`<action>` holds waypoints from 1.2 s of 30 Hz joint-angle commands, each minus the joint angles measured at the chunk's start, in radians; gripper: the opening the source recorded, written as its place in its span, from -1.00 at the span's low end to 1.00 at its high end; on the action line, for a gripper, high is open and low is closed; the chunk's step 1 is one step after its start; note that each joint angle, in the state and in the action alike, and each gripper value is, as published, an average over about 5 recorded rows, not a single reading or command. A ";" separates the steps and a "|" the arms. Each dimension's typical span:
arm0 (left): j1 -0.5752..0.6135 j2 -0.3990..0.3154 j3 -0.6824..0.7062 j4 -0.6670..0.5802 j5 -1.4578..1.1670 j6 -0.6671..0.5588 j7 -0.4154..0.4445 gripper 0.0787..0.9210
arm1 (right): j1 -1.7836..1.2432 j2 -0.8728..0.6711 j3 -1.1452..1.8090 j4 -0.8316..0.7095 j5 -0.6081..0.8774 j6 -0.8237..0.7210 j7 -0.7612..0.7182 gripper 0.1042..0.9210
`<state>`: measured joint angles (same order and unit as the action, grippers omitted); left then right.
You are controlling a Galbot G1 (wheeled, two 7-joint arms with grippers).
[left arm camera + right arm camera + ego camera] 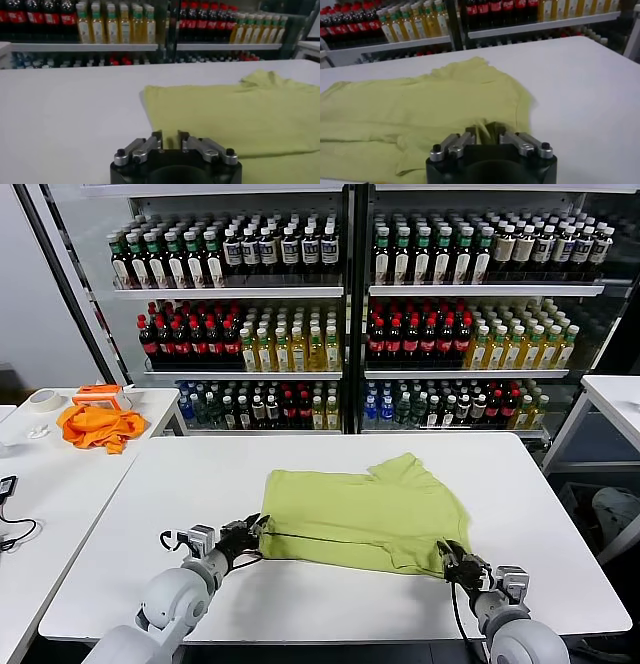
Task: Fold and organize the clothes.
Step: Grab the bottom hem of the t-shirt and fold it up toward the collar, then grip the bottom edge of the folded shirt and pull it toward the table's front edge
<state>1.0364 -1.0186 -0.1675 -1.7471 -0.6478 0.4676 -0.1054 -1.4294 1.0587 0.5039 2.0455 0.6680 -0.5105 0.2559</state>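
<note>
Because the lime-green T-shirt lies spread across the middle of the white table with a fold line running along its near side, both arms sit low at the table's near edge, one at each near corner of the cloth, which looks like the stance for working a two-handed fold. The left gripper is at the shirt's near-left corner; in the left wrist view its fingers stand a narrow way apart with the cloth edge just ahead of them, and nothing can be seen pinched between them, so it appears to be free of the fabric. The right gripper is at the near-right corner, and in the right wrist view its fingers are parted with a ridge of green cloth rising in the gap; whether that ridge is gripped or merely lying there cannot be told. The shirt's far edge, with a sleeve or collar bump at the far right, lies well short of the table's far rim, and bare white surface lies on both sides of it and beyond it, so there is open room to carry the near edge forward. An orange cloth and a roll of tape lie on a separate table to the left, well apart from the work, and shelves of bottles stand behind.
</note>
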 commanded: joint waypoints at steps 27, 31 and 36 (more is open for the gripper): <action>0.189 -0.010 -0.021 -0.161 0.085 0.109 -0.154 0.66 | -0.120 0.049 0.046 0.004 -0.083 0.037 0.005 0.35; 0.192 -0.014 -0.012 -0.166 0.084 0.109 -0.147 0.41 | -0.120 0.052 0.034 0.006 -0.082 0.039 0.002 0.07; 0.184 -0.021 -0.001 -0.162 0.083 0.109 -0.134 0.06 | -0.115 0.050 0.034 0.002 -0.081 0.042 -0.001 -0.29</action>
<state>1.2065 -1.0314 -0.1779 -1.9038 -0.5785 0.5509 -0.2195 -1.5417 1.1039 0.5451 2.0512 0.5905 -0.4682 0.2528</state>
